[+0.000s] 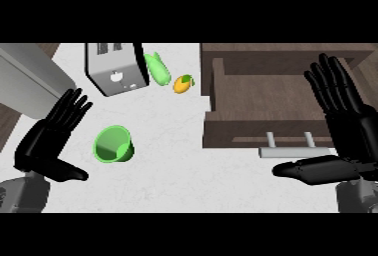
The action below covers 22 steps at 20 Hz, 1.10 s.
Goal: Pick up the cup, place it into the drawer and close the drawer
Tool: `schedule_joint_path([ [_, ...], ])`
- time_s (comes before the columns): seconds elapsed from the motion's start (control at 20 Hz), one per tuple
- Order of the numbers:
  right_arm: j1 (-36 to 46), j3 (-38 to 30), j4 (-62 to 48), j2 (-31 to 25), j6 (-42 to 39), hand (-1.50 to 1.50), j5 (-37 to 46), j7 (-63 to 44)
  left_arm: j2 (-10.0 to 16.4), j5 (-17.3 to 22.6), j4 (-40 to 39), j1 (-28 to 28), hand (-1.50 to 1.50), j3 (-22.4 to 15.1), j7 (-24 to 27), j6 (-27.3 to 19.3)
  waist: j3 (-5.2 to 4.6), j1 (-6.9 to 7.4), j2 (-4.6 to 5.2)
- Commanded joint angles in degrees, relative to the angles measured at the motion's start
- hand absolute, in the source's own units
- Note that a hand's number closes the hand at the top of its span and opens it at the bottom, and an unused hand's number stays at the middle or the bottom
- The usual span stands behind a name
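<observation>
I see the cup (113,144) on the counter (170,170) left of the open drawer (258,95), with the toaster (114,67) behind it.

Counter (170,130): white stone look, faint grey veining, smooth, matt.
Drawer (258,95): dark brown wood, visible grain, matt.
Handle (289,150): pale grey metal, smooth.
Toaster (114,70): grey metal, soft sheen.
Cup (113,144): bright green, plastic look, smooth, slight gloss on inner wall.
Left hand (48,137), right hand (343,120): black, smooth, hard plastic look, dull highlights.
Vegetable (156,69), fruit (182,84): smooth skins.
</observation>
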<state>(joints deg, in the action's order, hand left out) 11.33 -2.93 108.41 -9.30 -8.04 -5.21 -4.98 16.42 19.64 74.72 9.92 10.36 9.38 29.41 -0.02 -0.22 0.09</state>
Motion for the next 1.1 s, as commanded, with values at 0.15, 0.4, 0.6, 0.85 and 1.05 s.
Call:
schedule_joint_path([
  [0.15,3.44,-1.41,0.28,-0.71,-0.18,-1.50,-0.63,-2.20,-1.49,-11.04,-12.64,0.71,-1.50,-1.04,12.48,-2.36,-0.01,0.01,-0.04],
  [0.4,2.91,-1.74,-1.34,-0.64,-1.01,-1.50,-0.57,-0.63,0.86,-14.04,-30.64,8.45,-1.50,0.47,19.66,-0.18,-0.02,-0.21,0.03],
  [0.6,-0.78,0.54,2.23,1.30,0.10,-1.50,1.51,-0.16,2.94,-17.84,-43.11,11.45,-1.50,1.53,30.25,0.00,-0.07,-0.67,0.15],
  [0.85,1.95,-2.91,0.40,-1.64,-1.62,-1.50,-0.39,-1.46,2.78,-21.92,-54.50,15.85,-1.50,0.36,37.90,-1.45,-0.08,-0.68,0.18],
  [1.05,4.70,-3.25,-2.54,-1.43,-1.85,-1.50,-1.55,-1.42,2.26,-23.40,-60.26,19.11,-1.50,0.51,41.95,-4.34,-0.15,-1.11,0.45],
])
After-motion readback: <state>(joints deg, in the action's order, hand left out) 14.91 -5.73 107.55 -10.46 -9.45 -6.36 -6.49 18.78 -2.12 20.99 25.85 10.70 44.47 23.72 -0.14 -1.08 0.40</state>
